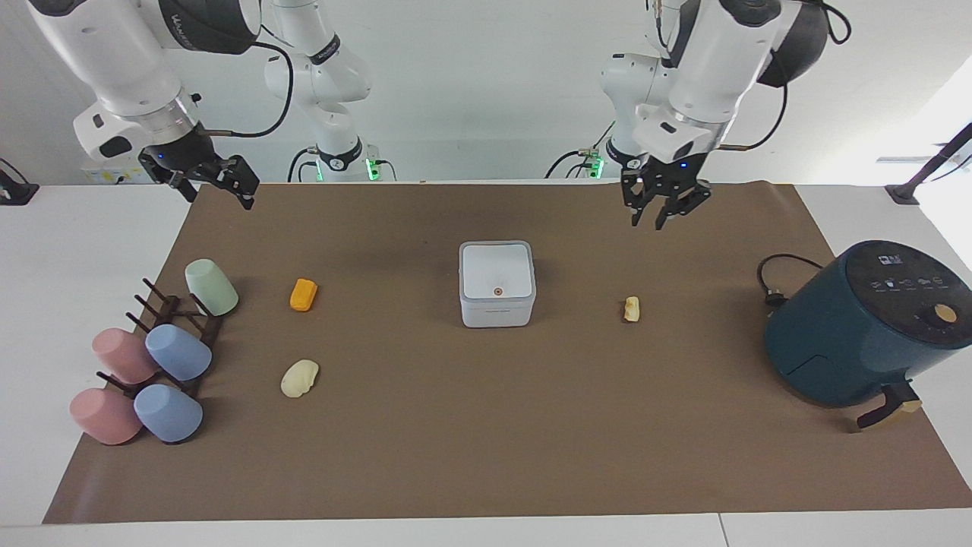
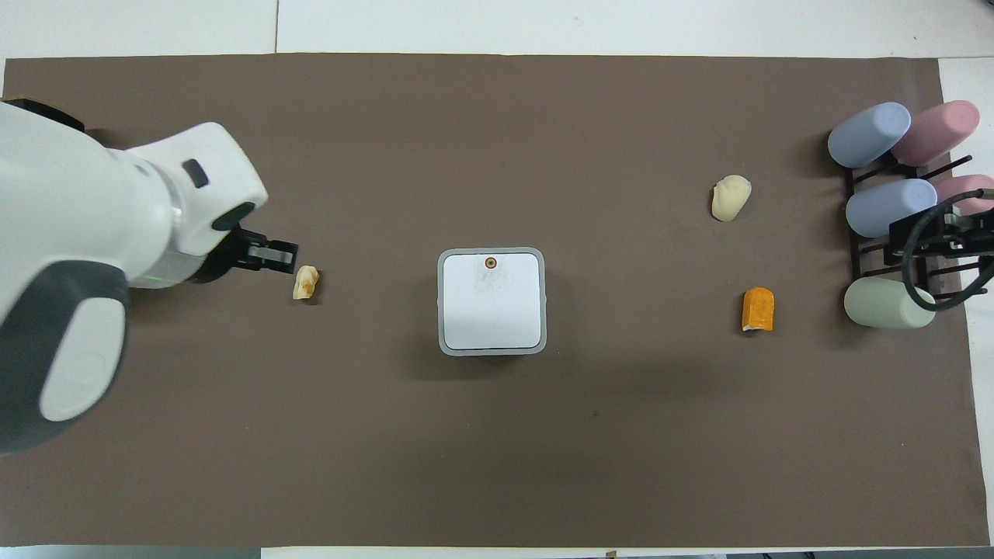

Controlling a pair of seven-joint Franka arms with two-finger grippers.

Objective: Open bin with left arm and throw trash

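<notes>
The white-grey bin [image 1: 497, 304] [image 2: 491, 303] stands mid-mat with its lid shut. The trash lies on the mat. An orange block [image 1: 303, 295] [image 2: 758, 309] and a pale yellow lump [image 1: 300, 377] [image 2: 731, 197] lie toward the right arm's end. A small cream piece [image 1: 632, 308] [image 2: 306, 282] lies toward the left arm's end. My left gripper [image 1: 666, 213] [image 2: 273, 254] is open and empty, raised over the mat close by the cream piece. My right gripper [image 1: 215, 181] [image 2: 942, 241] is open and empty, raised over the cup rack's edge.
A teal air fryer [image 1: 866, 327] with its cord [image 1: 773, 282] stands at the left arm's end. A dark rack with several pastel cups [image 1: 152, 357] [image 2: 889, 210] stands at the right arm's end. A brown mat [image 1: 486, 441] covers the table.
</notes>
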